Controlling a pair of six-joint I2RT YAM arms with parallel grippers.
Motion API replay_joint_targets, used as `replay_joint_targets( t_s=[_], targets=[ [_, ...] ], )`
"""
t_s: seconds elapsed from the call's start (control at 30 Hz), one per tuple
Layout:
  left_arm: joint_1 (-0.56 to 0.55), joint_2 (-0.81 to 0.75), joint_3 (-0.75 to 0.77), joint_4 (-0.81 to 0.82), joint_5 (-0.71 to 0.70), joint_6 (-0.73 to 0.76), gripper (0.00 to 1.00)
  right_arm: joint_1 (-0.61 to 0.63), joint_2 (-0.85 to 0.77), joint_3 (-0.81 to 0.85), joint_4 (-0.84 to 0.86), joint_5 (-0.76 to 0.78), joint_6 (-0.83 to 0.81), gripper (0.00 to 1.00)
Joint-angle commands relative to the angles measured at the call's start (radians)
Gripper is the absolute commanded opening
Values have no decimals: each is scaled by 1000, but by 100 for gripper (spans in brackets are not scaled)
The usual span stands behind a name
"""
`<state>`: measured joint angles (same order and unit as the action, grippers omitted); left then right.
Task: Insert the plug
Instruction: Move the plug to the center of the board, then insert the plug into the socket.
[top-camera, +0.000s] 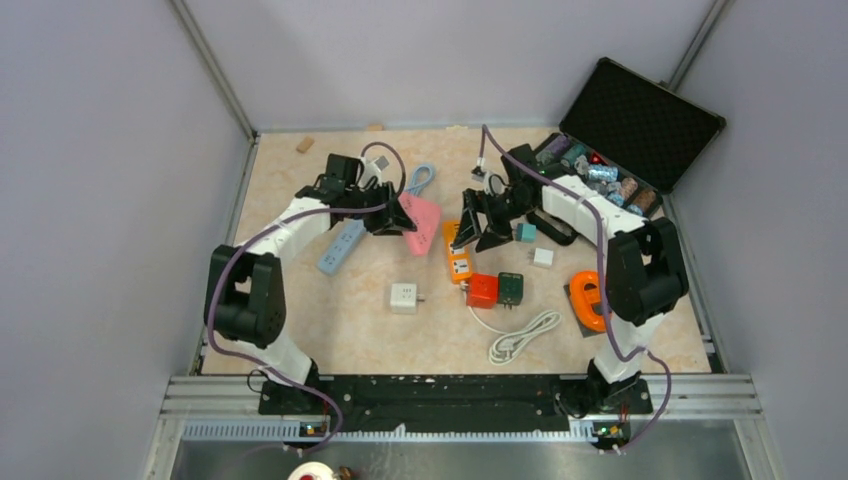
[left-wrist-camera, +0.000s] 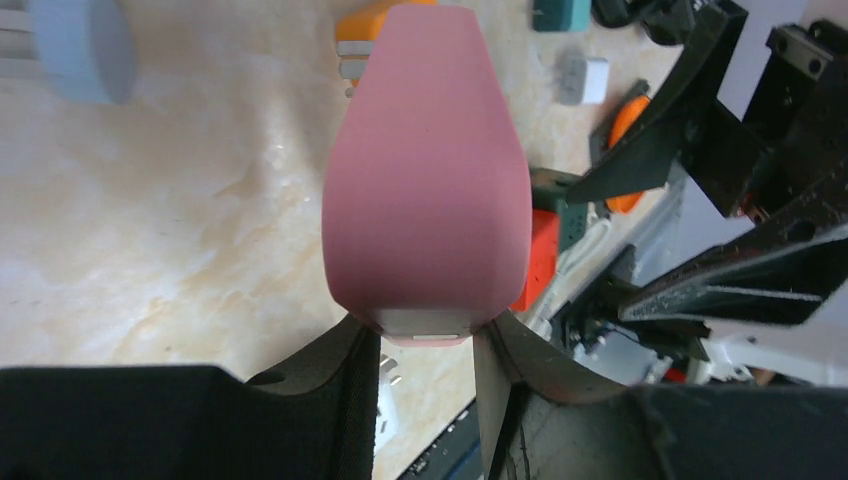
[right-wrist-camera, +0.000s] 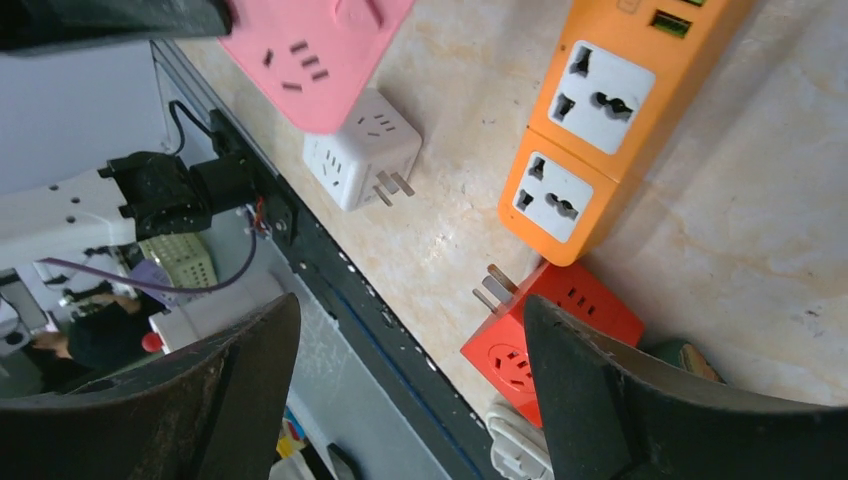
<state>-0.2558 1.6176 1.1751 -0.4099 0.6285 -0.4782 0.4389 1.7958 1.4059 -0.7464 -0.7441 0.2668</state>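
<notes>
My left gripper (left-wrist-camera: 428, 350) is shut on the near end of a pink power strip (left-wrist-camera: 428, 180), which it holds tilted above the table; seen from above, the pink power strip (top-camera: 424, 222) lies left of centre. My right gripper (right-wrist-camera: 410, 370) is open with nothing between its fingers, hovering over an orange power strip (right-wrist-camera: 600, 130). A red cube plug (right-wrist-camera: 560, 330) with bare prongs lies just below that strip. A white cube plug (right-wrist-camera: 360, 150) sits with its prongs pointing right, under the pink strip's edge in the right wrist view.
A blue power strip (top-camera: 342, 247) lies at the left. A dark green cube (top-camera: 511, 288), a coiled white cable (top-camera: 524, 336) and an orange tool (top-camera: 588, 300) sit near the front right. An open black case (top-camera: 640, 110) full of items stands at the back right.
</notes>
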Motion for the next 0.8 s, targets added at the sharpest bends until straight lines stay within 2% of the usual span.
replay_joint_targets(
  t_s=[0.0,0.17,0.27,0.57,0.77],
  targets=[
    [2,63,66,66,268,-11,0,-37,-54,-5,47,-50,32,80],
    [1,153,95,23,448,24,0,-63,-31,-9,53,-76,56,83],
    [-2,191,119,-66,490,67,0,-72,-14,-3,56,-88,63,84],
    [-3,320,210,-424,539,317,0,-106,57,29,37,-87,83,81],
    [-3,339,228,-498,566,373,0,-106,136,78,14,-103,69,76]
  ],
)
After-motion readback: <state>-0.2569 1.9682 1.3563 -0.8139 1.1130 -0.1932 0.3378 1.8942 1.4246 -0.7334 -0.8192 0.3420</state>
